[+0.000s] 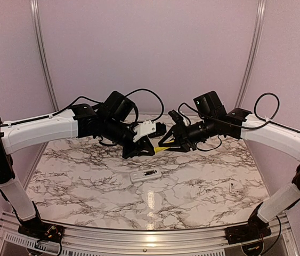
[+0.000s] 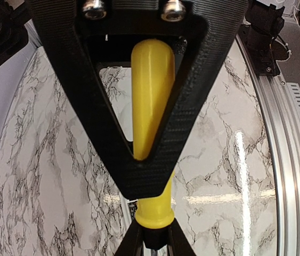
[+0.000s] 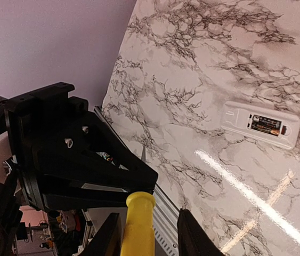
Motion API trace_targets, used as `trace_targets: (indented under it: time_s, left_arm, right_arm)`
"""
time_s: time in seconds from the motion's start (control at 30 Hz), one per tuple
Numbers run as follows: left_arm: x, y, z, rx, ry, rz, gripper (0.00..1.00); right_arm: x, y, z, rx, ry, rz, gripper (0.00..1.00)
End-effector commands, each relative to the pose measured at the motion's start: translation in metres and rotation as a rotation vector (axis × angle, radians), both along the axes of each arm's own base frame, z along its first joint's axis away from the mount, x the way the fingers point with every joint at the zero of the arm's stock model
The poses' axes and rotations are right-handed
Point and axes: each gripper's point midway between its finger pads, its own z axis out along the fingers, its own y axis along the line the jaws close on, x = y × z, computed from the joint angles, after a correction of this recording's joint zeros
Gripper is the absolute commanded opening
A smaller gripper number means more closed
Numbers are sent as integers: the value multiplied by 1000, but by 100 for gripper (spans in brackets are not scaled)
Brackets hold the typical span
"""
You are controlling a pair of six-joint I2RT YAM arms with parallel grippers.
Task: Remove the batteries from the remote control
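Observation:
The white remote control [image 1: 145, 175] lies flat on the marble table, and in the right wrist view [image 3: 260, 124] its dark recess faces up. The batteries [image 3: 267, 125] sit side by side in that recess. Both grippers are raised above and behind the remote, around a yellow-handled screwdriver [image 1: 160, 150]. My left gripper [image 1: 154, 149] [image 2: 155, 240] is shut on the black collar below the yellow handle [image 2: 152, 106]. My right gripper [image 1: 164, 144] [image 3: 147, 224] straddles the handle [image 3: 138, 229], with a gap showing at one finger [image 3: 192, 234].
A tiny pale screw-like speck [image 1: 230, 186] lies on the table to the right of the remote. The aluminium rail [image 2: 283, 160] runs along the table's near edge. Purple walls close off the back and sides.

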Motion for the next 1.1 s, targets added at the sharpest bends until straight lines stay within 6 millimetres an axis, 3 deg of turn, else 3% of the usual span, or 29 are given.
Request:
trace_targets:
  time_s: [0.0,0.7,1.07]
  left_arm:
    - [-4,-2,-6,8,17,-19,0]
    - [4,-5,-10,22,5,7,0]
    - [5,-6,-11,22,7,7,0]
  right_arm:
    - [0,5,8,4,-10,14,36]
    - [-7,6,5,7,0,41,33]
    - [-9,4,3,-2,4,47,27]
